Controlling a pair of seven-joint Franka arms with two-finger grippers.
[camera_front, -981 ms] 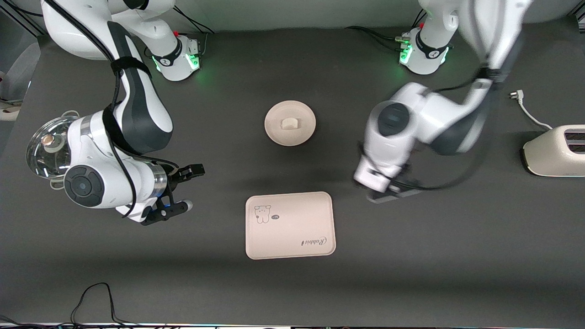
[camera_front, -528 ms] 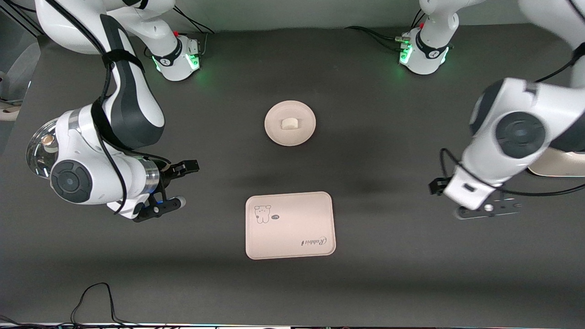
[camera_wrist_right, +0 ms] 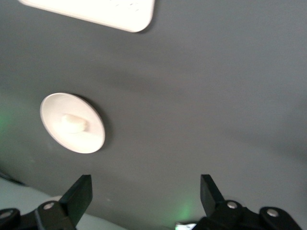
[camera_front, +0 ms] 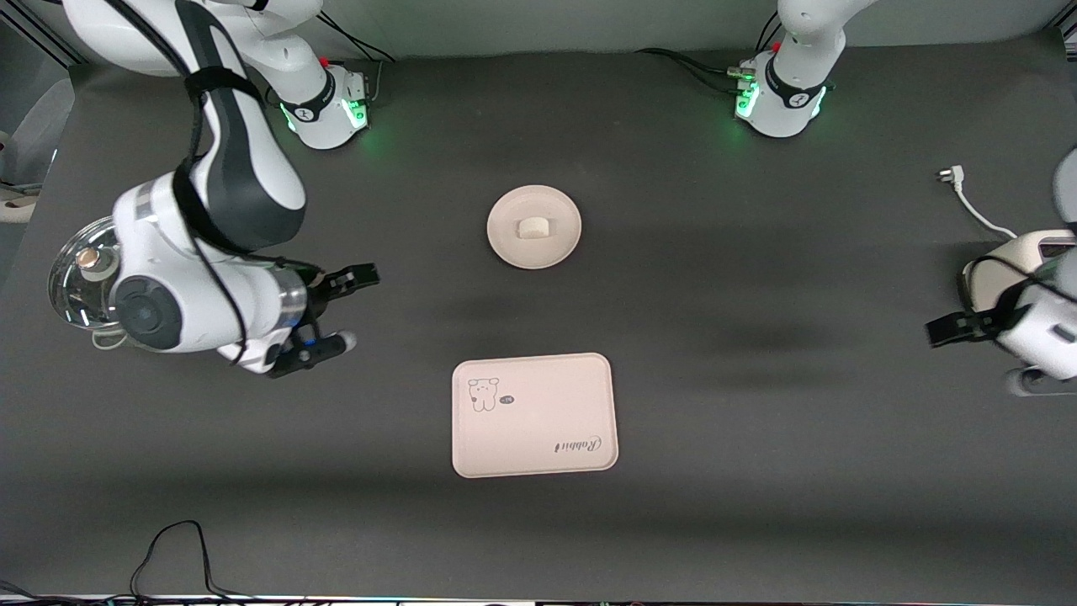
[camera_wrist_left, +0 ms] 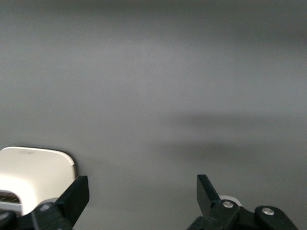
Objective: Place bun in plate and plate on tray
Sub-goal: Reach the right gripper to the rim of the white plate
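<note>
Even overhead light, soft shadows, blurry wrist views

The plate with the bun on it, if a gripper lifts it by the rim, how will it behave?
The plate looks rigid and shallow, so it will probably lift without flexing, though a grip on one edge may tilt it. Its surface looks smooth, so it could slip in the grip. The bun lies loose at its middle and, with rounded ends, may roll or slide if the plate tips.

The front view looks down from high across the surface (camera_front: 757, 505) toward both bases. Each wrist view looks past its own fingers; the right shares the plate (camera_wrist_right: 57, 103) with the front.
</note>
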